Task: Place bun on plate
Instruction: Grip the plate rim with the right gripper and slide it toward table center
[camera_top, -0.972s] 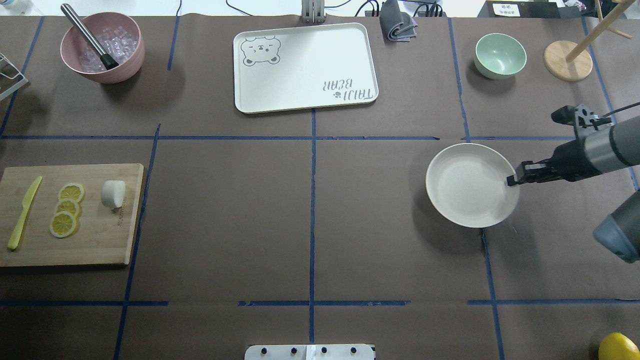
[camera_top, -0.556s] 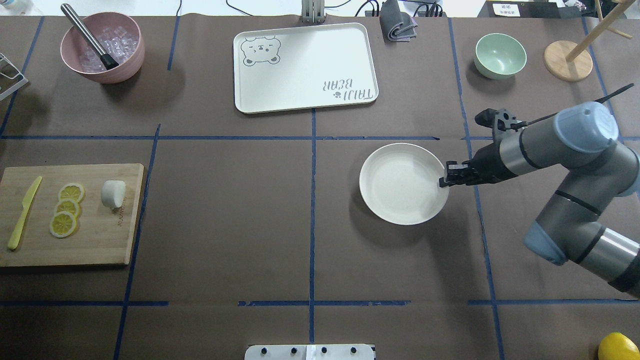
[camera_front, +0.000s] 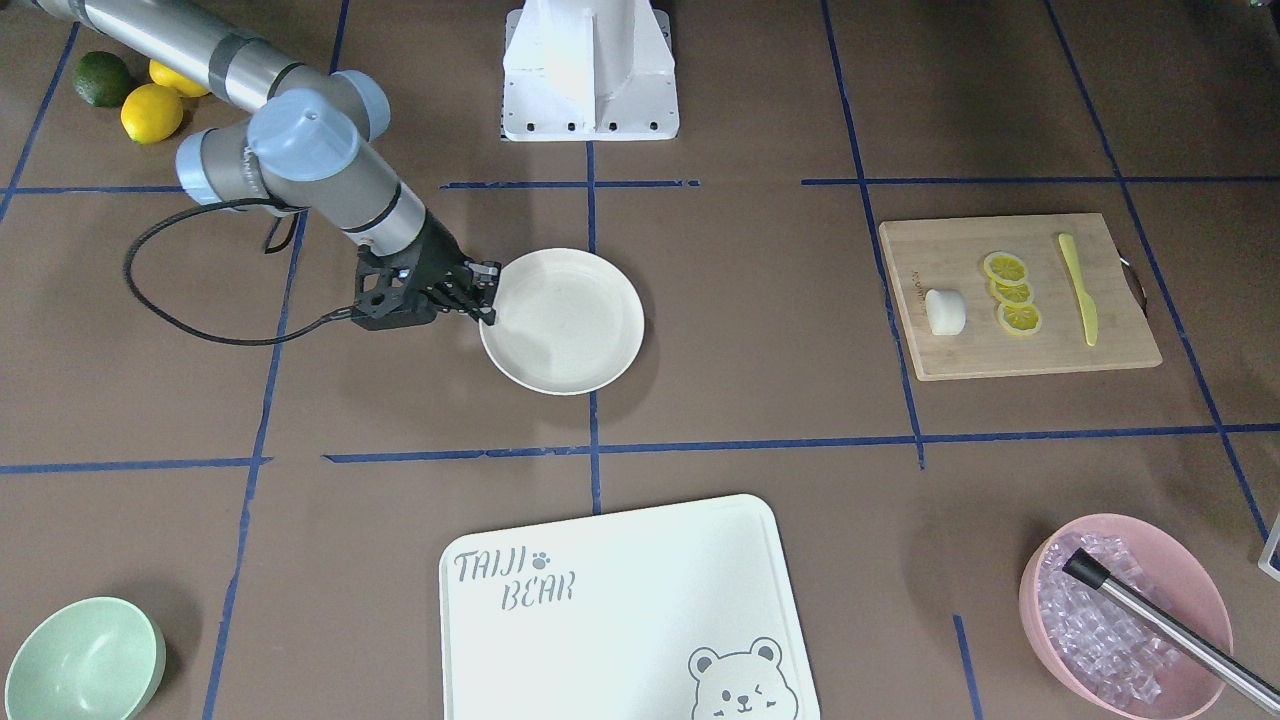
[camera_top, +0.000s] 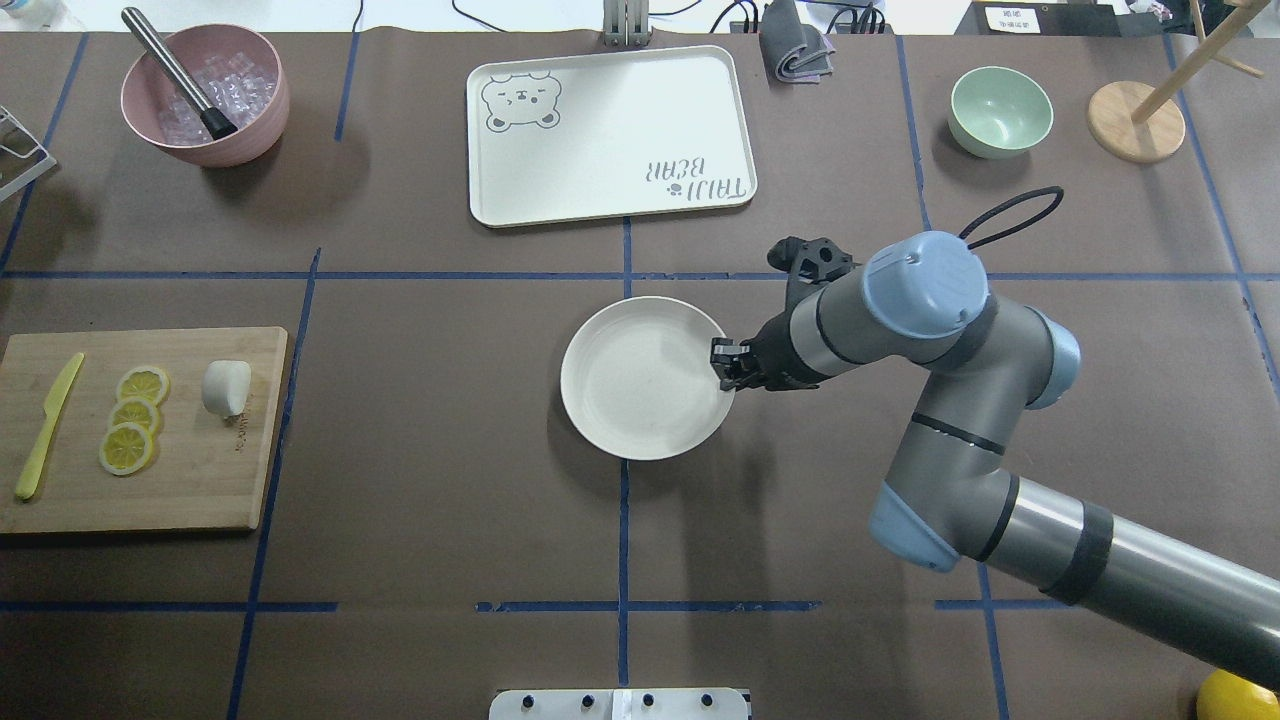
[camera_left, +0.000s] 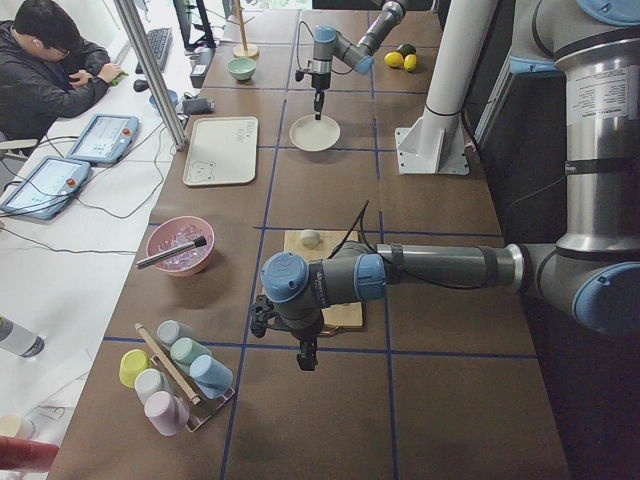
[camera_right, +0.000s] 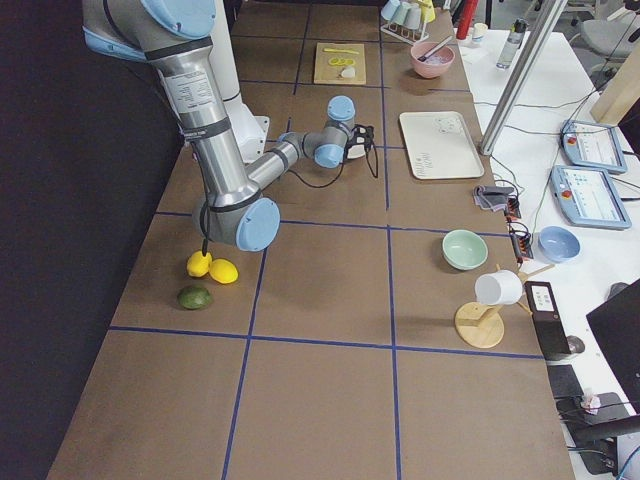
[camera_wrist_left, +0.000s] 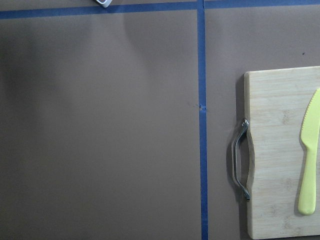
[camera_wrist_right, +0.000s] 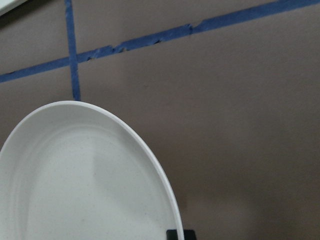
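**Right gripper clamped on the round cream-white plate**

Its black fingers are closed on the plate's rim, on the side nearest the arm. The right arm reaches in low toward the table's middle, with its elbow bent. The small white rounded bun lies on the bamboo cutting board, just beside the yellow lemon slices — well apart from the plate. The left gripper hangs fingers-down by the board — whether its fingers are apart, I cannot tell.
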